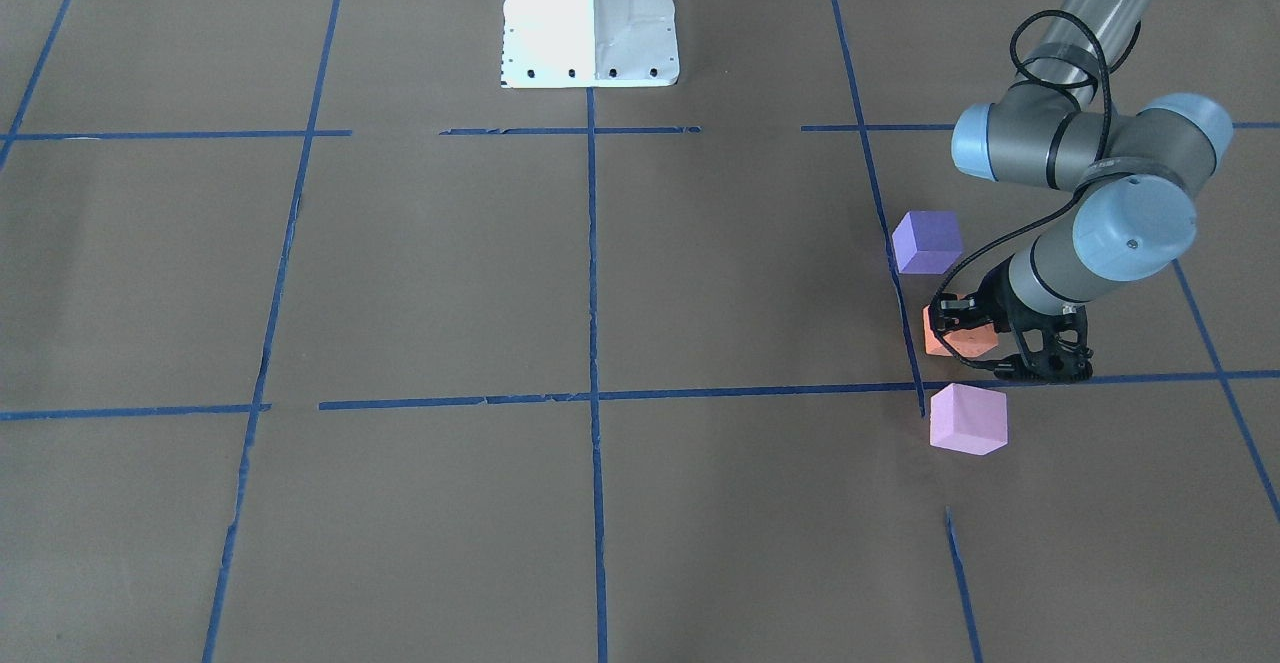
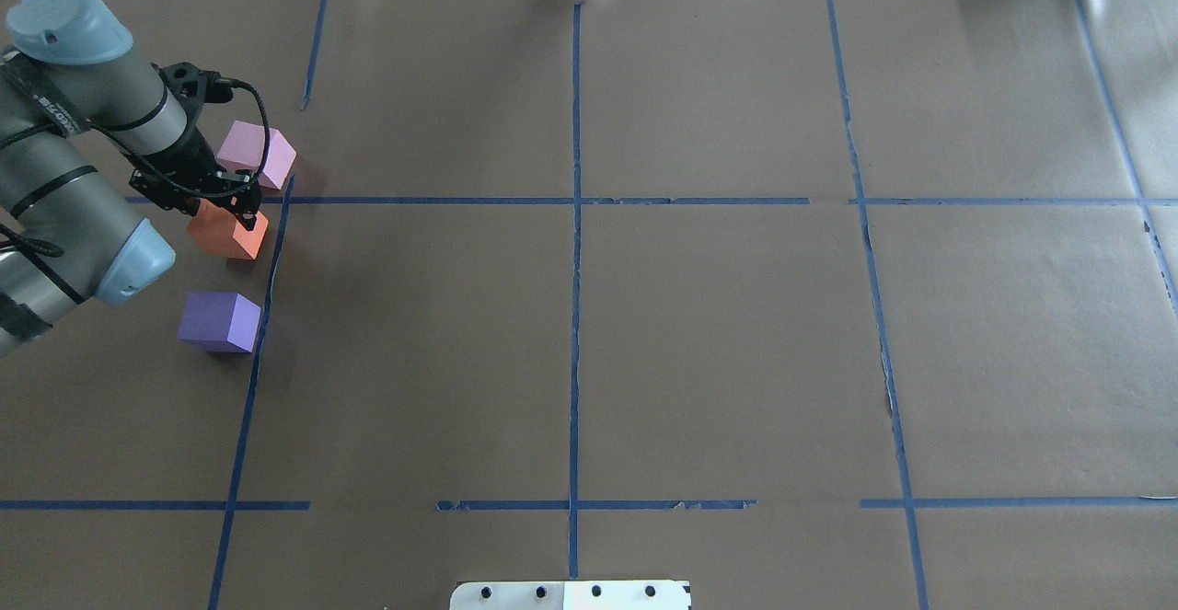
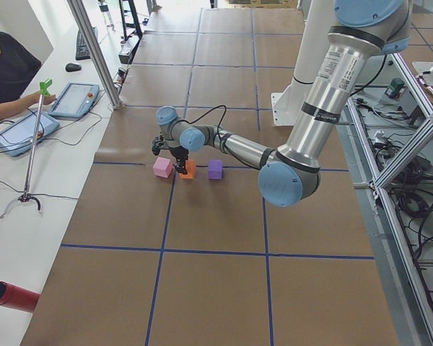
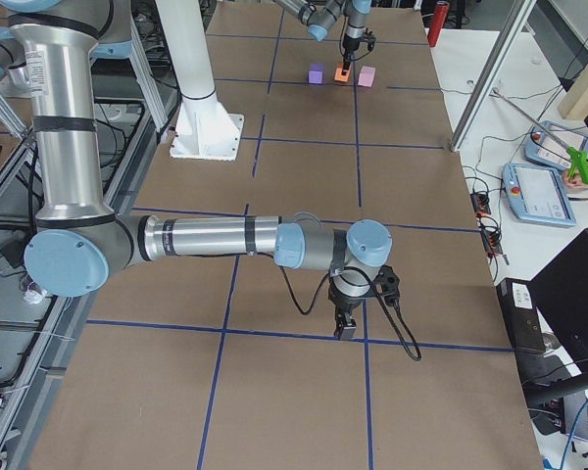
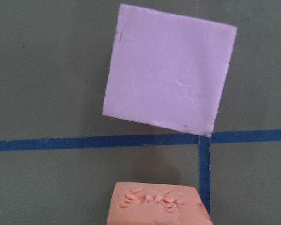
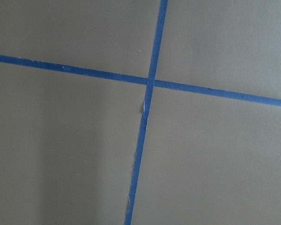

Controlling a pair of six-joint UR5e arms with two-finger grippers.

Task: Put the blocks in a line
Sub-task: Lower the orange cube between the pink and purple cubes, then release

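Brown paper crossed by blue tape [image 1: 592, 273] covers the table [image 1: 450, 263], with a white base [image 1: 590, 23] at its robot edge.

Front view: the left claw [image 1: 990, 348] is down at the table, its jaws standing on either side of the orange block [image 1: 962, 341], spread about the block's width. One finger touches the block's upper corner. Whether the jaws squeeze the block or only bracket it, I cannot tell. The purple block [image 1: 927, 241] lies nearer the robot and the pink block [image 1: 967, 420] farther out. Both are apart from the orange block, and the three run roughly in a row along a tape line.

Overhead view: the same row sits at the table's far left, with the orange block in the middle and partly under the claw.

Left side view: pink, orange and purple sit side by side with small gaps.

Right side view: the right claw [image 4: 348, 326] hangs low over a tape line, well apart from the blocks. Its state cannot be told.

Left wrist view: the pink block lies flat beyond a tape line. The orange block's dented top shows at the bottom edge, and no fingers show.

Right wrist view: only a tape crossing on brown paper.
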